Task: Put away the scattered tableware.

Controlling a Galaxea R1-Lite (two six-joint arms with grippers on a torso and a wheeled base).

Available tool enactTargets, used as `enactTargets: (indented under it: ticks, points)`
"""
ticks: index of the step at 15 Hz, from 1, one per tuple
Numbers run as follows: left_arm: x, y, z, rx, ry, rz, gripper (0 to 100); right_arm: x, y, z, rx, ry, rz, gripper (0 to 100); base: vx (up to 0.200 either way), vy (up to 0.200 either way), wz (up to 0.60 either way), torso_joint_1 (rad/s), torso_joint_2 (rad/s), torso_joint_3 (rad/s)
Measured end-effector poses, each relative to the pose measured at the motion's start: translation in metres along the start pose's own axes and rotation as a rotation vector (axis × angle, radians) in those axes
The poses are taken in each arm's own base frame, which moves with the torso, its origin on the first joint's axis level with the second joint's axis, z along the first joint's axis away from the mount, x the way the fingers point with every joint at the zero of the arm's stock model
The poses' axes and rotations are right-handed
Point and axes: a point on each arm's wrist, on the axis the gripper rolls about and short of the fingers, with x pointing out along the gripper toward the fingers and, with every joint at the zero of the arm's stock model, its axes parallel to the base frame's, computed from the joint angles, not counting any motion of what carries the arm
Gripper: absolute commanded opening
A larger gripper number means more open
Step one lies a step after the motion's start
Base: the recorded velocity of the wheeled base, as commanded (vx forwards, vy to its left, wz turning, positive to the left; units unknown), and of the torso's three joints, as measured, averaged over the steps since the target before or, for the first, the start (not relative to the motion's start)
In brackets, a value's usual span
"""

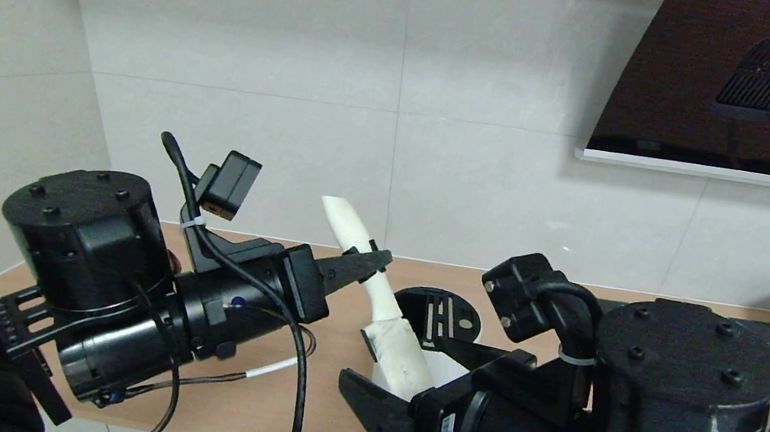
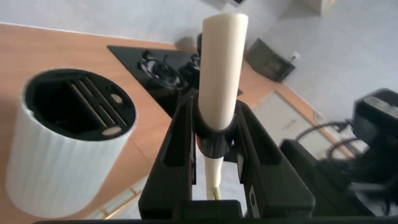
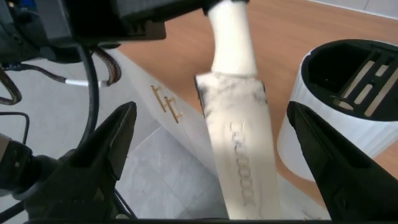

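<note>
The left gripper (image 1: 372, 259) is clenched on the white handle of a knife (image 1: 383, 301), holding it in the air over the front part of the wooden countertop (image 1: 230, 415). The knife is tilted, with its handle end up toward the tiled wall (image 1: 267, 35) and its broad white blade slanting down toward the right gripper (image 1: 406, 374). That gripper's fingers are spread wide on either side of the blade, and I see no contact. In the right wrist view the blade (image 3: 239, 124) has dark smudges near the handle and a pressed row of small marks down its face, too faint to read. The white cabinet front beside it bears small gold door handles. Just behind the blade a white ribbed knife holder (image 1: 446, 318) with a black slotted top stands on the countertop. A white sticker (image 1: 447, 431) on the right gripper's housing has print too small to read. A black gas hob (image 2: 168, 68) lies farther along the countertop, with a dark range hood (image 1: 760, 90) on the wall above it.
</note>
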Motion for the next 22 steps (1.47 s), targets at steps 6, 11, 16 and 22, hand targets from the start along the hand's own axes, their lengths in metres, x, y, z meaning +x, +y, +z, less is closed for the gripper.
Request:
enactTargets:
  ticks: [6,11,16,22]
  points:
    - [0.007,-0.027,0.063,0.020,-0.088,0.104,0,-0.020,-0.038,0.035,0.025,-0.124,-0.118,100,0.000,0.000,0.00,0.000,0.00,0.000]
    - [0.036,-0.050,0.112,0.169,-0.325,0.344,0,-0.034,-0.054,0.053,0.013,-0.195,-0.171,100,0.000,0.000,0.00,0.000,0.00,0.000]
    - [0.062,-0.059,0.065,0.310,-0.292,0.376,0,-0.034,-0.061,0.051,0.005,-0.166,-0.201,100,0.000,0.000,0.00,0.000,0.00,0.000]
    - [0.070,-0.045,0.038,0.426,-0.259,0.443,0,-0.027,-0.062,0.045,0.003,-0.141,-0.207,100,0.000,0.000,0.00,0.000,0.00,0.000]
